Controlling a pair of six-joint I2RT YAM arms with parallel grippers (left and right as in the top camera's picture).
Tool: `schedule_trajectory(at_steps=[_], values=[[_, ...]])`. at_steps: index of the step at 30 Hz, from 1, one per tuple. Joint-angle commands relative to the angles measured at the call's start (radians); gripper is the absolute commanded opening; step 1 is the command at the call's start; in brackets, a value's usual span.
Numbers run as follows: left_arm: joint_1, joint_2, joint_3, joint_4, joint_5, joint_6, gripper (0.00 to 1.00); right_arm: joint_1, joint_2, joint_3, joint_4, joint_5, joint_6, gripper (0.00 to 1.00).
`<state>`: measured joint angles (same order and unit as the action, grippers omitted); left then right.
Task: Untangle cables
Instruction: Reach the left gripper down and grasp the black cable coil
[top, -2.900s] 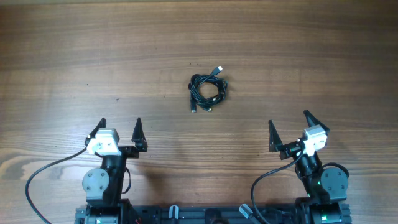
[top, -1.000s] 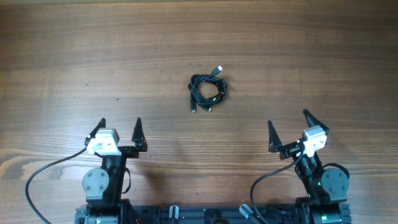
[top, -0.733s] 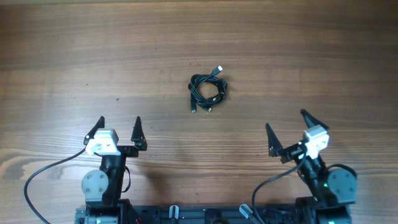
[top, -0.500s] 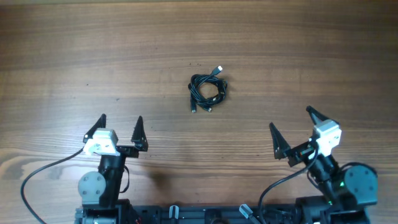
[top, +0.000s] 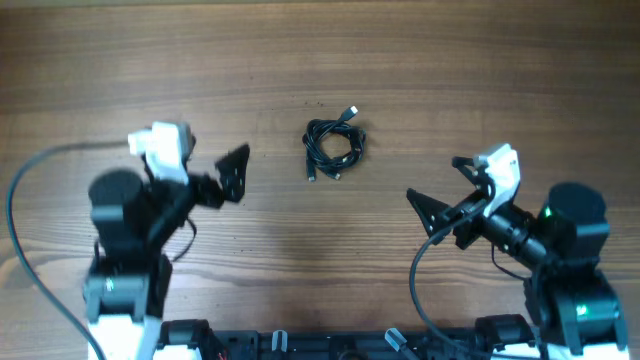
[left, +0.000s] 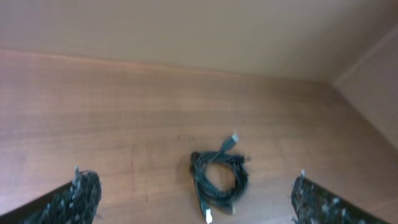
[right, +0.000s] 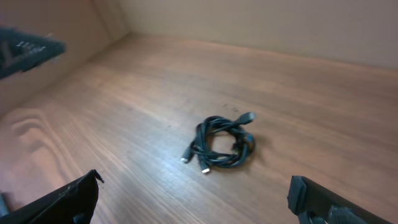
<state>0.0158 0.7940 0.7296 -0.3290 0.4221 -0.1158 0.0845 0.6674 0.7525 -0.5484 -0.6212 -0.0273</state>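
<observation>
While the cables (top: 334, 150) are lying as one small coiled knot mid-worktop (top: 500, 60), the job is sitting at the approach step; nothing is looking separated yet. The knot is sitting between the two arms, a bit further out than both and well apart from them. One silver plug (top: 352, 110) is poking out on the far side, and two more ends (top: 312, 176) are trailing on the near side.

Left pincer (top: 200, 165) is hanging spread wide, gripping nothing and touching nothing. Its wrist view is showing the knot centred in its gap, further ahead. Right pincer (top: 432, 178) is likewise gaping fully, empty, and pointing toward the knot from the other side.

Next move, as a judgement: one pincer is needing to come down on a free plug end or an outer loop. The other is needing to take or pin a different strand before pulling apart. Loops are overlapping tightly, so picking a single strand is looking fiddly. Grabbing the whole bundle is risking just dragging it.
</observation>
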Motion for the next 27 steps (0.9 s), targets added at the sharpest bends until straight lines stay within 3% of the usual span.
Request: schedule_trajectory(at_steps=[1,4,7,10,14,17,19,23,27], values=[[-0.031,0.240,0.245,-0.175,0.037,0.008,1.00,0.003,0.121,0.116,-0.068,-0.090,0.001,1.00],[-0.092,0.424,0.383,-0.243,0.037,0.090,1.00,0.003,0.255,0.233,-0.169,-0.090,-0.001,1.00],[-0.171,0.569,0.433,-0.214,0.041,0.156,1.00,0.003,0.442,0.400,-0.288,-0.087,-0.050,1.00],[-0.209,0.621,0.433,-0.157,0.109,0.153,1.00,0.003,0.524,0.423,-0.260,-0.087,-0.048,1.00],[-0.237,0.636,0.433,-0.135,0.113,0.153,1.00,0.003,0.618,0.423,-0.164,-0.149,0.129,1.00],[-0.237,0.649,0.433,-0.098,0.108,0.142,1.00,0.003,0.678,0.423,-0.129,-0.150,0.140,1.00],[-0.237,0.682,0.433,-0.091,0.047,-0.008,1.00,0.003,0.710,0.423,-0.113,-0.150,0.161,1.00],[-0.261,0.808,0.433,-0.091,-0.154,-0.323,0.87,0.003,0.760,0.422,-0.081,-0.142,0.214,1.00],[-0.302,0.927,0.433,-0.050,-0.188,-0.442,0.74,0.003,0.776,0.422,-0.080,-0.135,0.214,1.00]])
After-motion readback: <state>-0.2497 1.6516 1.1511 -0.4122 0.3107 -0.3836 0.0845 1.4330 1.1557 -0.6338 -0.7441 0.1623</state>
